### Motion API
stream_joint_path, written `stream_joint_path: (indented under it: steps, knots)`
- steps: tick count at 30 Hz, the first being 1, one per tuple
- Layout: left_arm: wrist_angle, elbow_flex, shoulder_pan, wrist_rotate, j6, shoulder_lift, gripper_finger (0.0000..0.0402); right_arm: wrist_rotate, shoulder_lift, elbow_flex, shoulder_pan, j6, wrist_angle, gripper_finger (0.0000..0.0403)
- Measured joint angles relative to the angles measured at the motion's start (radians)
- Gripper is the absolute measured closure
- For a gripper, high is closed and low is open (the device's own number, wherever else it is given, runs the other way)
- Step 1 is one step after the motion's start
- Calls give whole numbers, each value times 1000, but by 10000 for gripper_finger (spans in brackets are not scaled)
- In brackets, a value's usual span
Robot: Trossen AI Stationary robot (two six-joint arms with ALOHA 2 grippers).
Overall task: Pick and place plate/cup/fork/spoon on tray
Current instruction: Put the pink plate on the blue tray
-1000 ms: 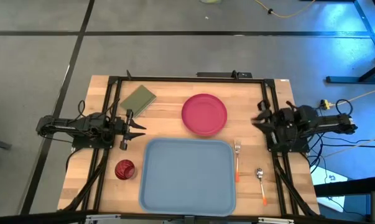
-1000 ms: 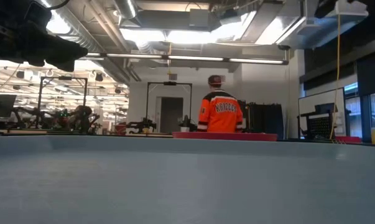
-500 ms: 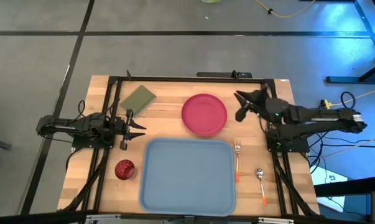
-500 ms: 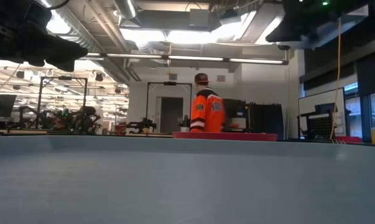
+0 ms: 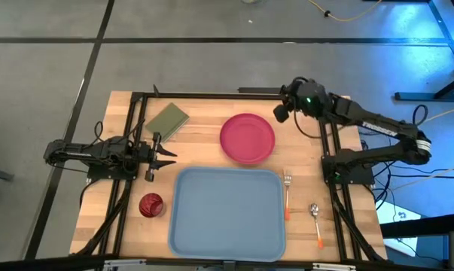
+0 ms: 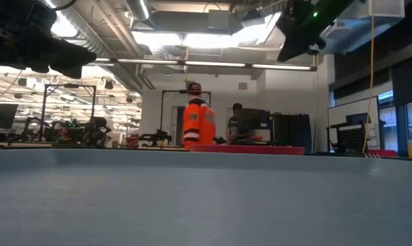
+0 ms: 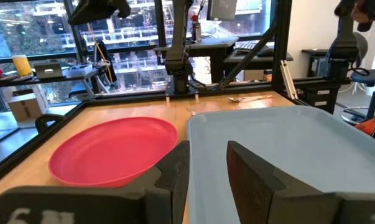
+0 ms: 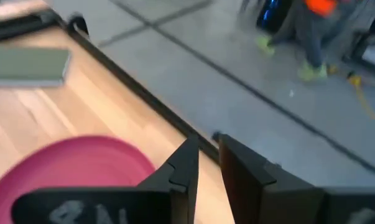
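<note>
Overhead, a pale wooden bench (image 5: 204,132) framed by black rails stands on grey floor crossed by dark lines. Level across it, a workshop with strip lights opens behind, where a person in an orange top (image 6: 197,123) stands far off.

Along the near edge the light blue tray (image 5: 227,212) lies with its long axis parallel to that edge. The pink plate (image 5: 247,138) sits just beyond the tray's far edge. The dark red cup (image 5: 150,205) stands upright near the tray's left edge. Right of the tray, the fork (image 5: 287,193) and spoon (image 5: 316,223) lie side by side, metal ends toward the far edge, orange handles toward the near one. An olive pad (image 5: 167,119) lies slanted near the far left corner.

The left gripper (image 5: 163,156) waits at the left edge, fingers (image 7: 246,171) slightly apart, holding nothing. The right gripper (image 5: 281,113) hangs above the far edge beside the plate, fingers (image 8: 240,168) nearly together on nothing.
</note>
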Motion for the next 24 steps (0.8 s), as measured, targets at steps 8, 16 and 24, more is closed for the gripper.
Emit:
stream_joint_path:
  steps: [8,16,24]
  knots:
    - [0,0,0,0,0,0,302,-270,187,9,-153,-35,-99,333]
    - [0,0,0,0,0,0,302,-284,372,7,-184,33,-134,333]
    - [0,0,0,0,0,0,302,-378,489,6,-183,32,-108,333]
